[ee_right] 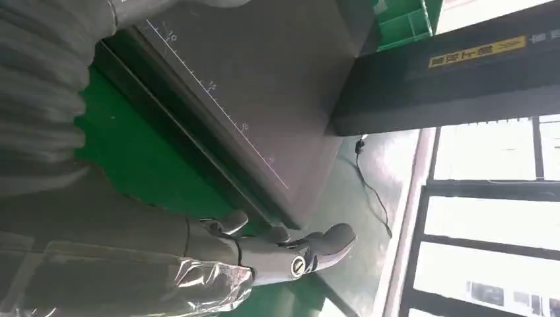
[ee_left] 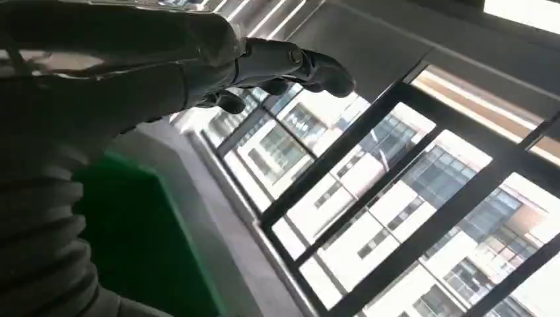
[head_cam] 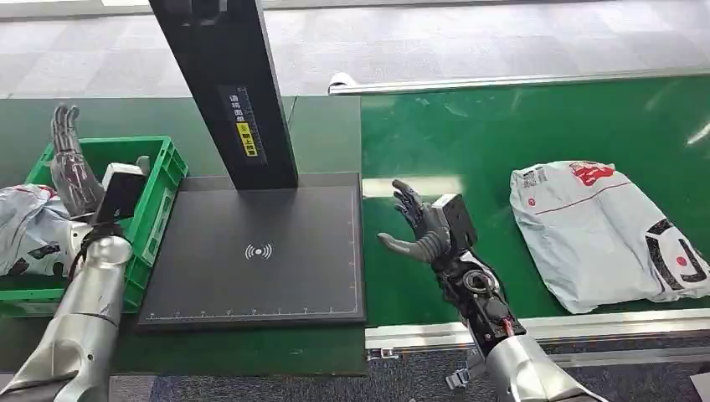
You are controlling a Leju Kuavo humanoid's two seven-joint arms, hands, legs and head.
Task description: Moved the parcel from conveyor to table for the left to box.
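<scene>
The parcel (head_cam: 607, 232) is seen lying flat on the green conveyor (head_cam: 469, 142), well apart from both hands. The right hand (head_cam: 423, 228) is held over the conveyor just beside the black scale (head_cam: 259, 251), fingers spread wide and holding nothing. The left hand (head_cam: 71, 163) is raised over the green box (head_cam: 163, 172), fingers straight, nothing held.

Parcel (head_cam: 609, 231) on conveyor: its right end cut off by head view edge. Green crate (head_cam: 159, 180) partly hidden behind left hand (head_cam: 74, 167) & arm; bagged item (head_cam: 25, 230) inside cut by frame edge. Label (head_cam: 244, 128) on black post (head_cam: 226, 84): text too small to read.
</scene>
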